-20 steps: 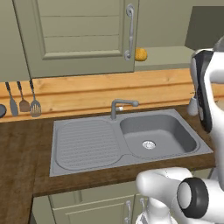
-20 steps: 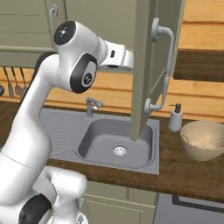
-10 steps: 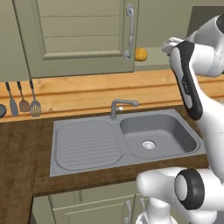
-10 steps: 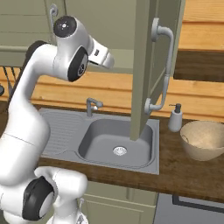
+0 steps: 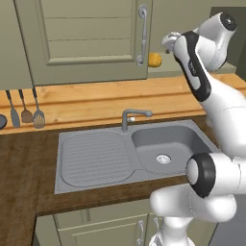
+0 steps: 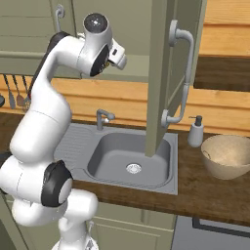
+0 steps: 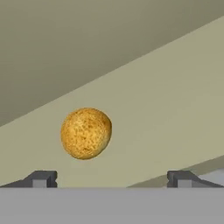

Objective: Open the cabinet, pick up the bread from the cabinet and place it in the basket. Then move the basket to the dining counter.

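Hand view: our gripper (image 7: 111, 178) is spread wide w/ nothing in it, aimed at the bread (image 7: 86, 133), left of center on the pale shelf, prob to grab it. Cabinet (image 6: 161, 73) door hangs open mid-frame so we can reach in. Basket (image 6: 227, 155) waits at right on the dark wood top, by the sink (image 6: 132, 157).

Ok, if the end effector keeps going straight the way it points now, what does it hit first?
Probably the bread on the cabinet shelf. It sits ahead of the open end effector, left of center between the fingertips. Depth is unclear, so the left finger may clip it.
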Tool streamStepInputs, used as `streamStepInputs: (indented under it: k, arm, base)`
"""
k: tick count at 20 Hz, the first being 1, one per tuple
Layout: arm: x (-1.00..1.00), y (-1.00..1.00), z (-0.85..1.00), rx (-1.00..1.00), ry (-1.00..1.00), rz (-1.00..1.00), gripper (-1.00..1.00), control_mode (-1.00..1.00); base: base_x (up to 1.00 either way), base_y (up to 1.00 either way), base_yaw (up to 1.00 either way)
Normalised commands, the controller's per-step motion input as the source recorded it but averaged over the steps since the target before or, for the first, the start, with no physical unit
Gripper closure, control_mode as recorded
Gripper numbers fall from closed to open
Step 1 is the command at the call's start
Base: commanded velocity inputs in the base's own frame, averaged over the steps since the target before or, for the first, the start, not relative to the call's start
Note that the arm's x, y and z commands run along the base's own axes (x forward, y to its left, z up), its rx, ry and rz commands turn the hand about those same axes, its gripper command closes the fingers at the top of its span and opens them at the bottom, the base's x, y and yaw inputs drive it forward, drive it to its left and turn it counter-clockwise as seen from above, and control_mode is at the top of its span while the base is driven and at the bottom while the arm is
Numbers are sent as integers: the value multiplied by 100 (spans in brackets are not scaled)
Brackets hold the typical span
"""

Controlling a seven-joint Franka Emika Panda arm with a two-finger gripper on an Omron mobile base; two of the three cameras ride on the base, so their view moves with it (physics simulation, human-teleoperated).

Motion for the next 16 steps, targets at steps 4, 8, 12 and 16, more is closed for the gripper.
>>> streamStepInputs:
  k: [4, 8, 12, 16]
  arm:
    - [80, 40, -9, 0, 2, 0, -100, -100]
    - [59, 11, -17, 0, 4, 1, -100, -100]
    - [37, 0, -8, 4, 2, 1, -100, -100]
    - [18, 0, -12, 8, 4, 2, -100, -100]
  base:
    - [0, 0, 0]
    - [0, 0, 0]
    - [0, 0, 0]
    - [0, 0, 0]
